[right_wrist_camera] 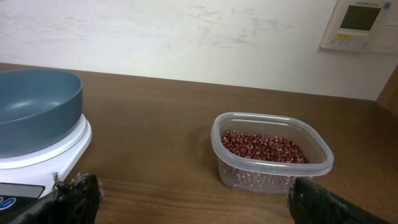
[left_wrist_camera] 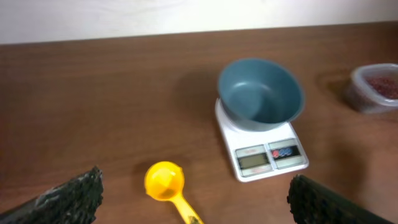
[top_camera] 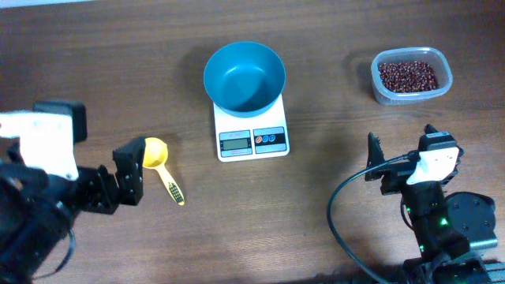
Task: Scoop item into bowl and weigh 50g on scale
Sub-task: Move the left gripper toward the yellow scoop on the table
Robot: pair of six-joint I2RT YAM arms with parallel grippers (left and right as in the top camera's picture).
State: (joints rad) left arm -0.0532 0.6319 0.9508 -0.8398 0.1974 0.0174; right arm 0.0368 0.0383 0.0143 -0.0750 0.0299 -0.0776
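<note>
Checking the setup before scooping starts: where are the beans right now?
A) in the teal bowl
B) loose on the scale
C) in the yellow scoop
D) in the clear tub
D: the beans lie in the clear tub, while the teal bowl on the scale is empty.

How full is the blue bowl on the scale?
Empty. The bowl on the scale shows only its bare blue bottom; the beans sit in the clear tub.
</note>
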